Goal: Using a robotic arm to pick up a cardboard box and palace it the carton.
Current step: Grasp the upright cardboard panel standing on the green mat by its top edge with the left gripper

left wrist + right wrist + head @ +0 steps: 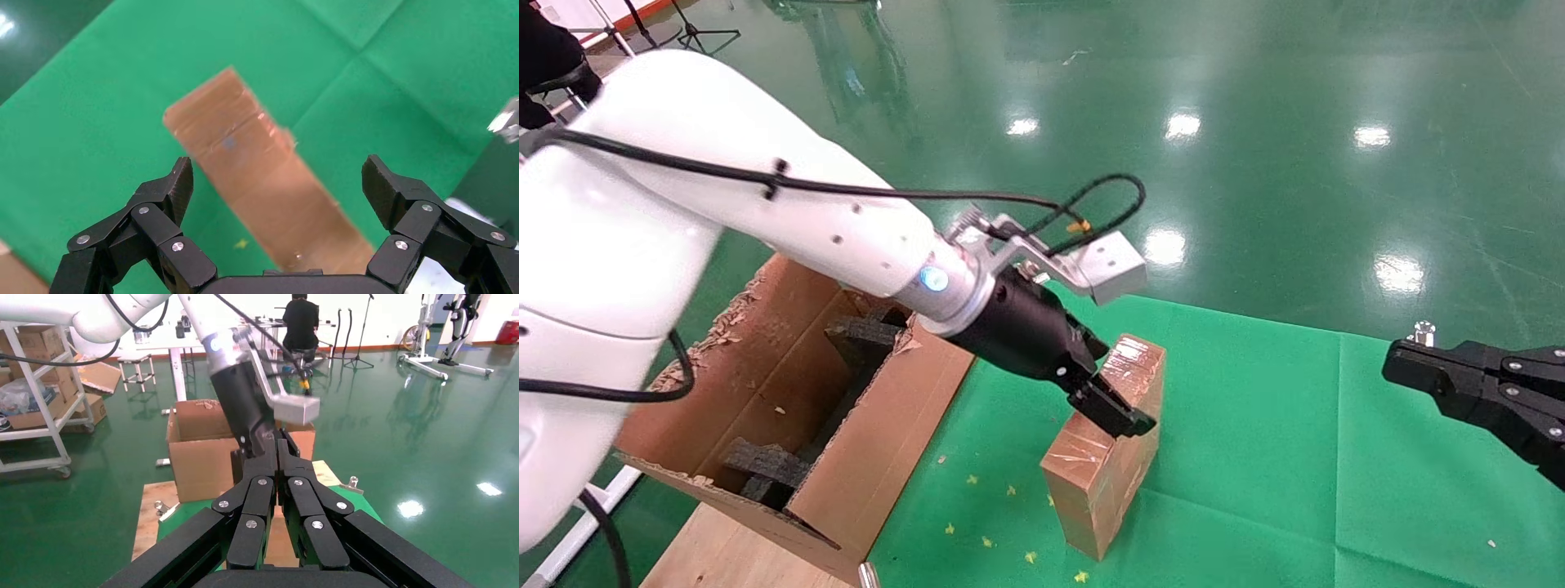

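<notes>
We see the robotic arm (764,204), the robot's left, reaching from the left over the green cloth (1254,425), its left gripper (1111,404) poised at the top of the cardboard box (1103,474). In the left wrist view the left gripper (275,184) has its jaws spread wide, one finger on each side of the cardboard box (263,190), which lies between them; we cannot tell whether either finger touches it. It grasps nothing. The cardboard box stands on end on the green cloth, just to the right of the carton (846,457), apart from it. The carton rests on a wooden board (723,555), with black foam blocks (764,465) inside. The right gripper (1491,392) hovers at the right edge, well apart from the box; in the right wrist view its fingers (303,502) are pressed together, empty.
</notes>
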Motion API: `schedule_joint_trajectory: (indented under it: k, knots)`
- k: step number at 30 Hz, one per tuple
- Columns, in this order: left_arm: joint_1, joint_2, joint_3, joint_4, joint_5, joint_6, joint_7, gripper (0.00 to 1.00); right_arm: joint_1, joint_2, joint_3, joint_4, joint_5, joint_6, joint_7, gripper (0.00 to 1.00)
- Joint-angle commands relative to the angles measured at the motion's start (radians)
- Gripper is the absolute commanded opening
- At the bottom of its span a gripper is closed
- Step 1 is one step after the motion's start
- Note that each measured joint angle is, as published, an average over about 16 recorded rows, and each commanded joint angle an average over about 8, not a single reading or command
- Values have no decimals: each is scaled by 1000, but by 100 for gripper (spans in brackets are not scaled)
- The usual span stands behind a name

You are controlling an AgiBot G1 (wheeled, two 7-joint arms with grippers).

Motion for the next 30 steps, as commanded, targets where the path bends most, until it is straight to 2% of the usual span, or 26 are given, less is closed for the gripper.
schedule_joint_trajectory:
  k: [1,12,13,18,19,21,26,27,30]
  knots:
    - [-6,20,22,-9,37,6,-33,100,0,0,0,0,0,0,0,0]
    - [16,37,55,-31,82,-6,-101,100,0,0,0,0,0,0,0,0]
    - [17,37,58,-33,87,-7,-103,100,0,0,0,0,0,0,0,4]
    - [18,40,67,-39,100,-11,-107,98,0,0,0,0,0,0,0,65]
    - [17,41,69,-39,102,-11,-108,90,0,0,0,0,0,0,0,78]
    - [16,42,70,-39,104,-11,-108,65,0,0,0,0,0,0,0,99]
    - [15,42,71,-40,106,-11,-108,4,0,0,0,0,0,0,0,100]
    - [15,42,71,-40,105,-11,-108,0,0,0,0,0,0,0,0,100]
    - [16,41,70,-40,104,-11,-108,0,0,0,0,0,0,0,0,100]
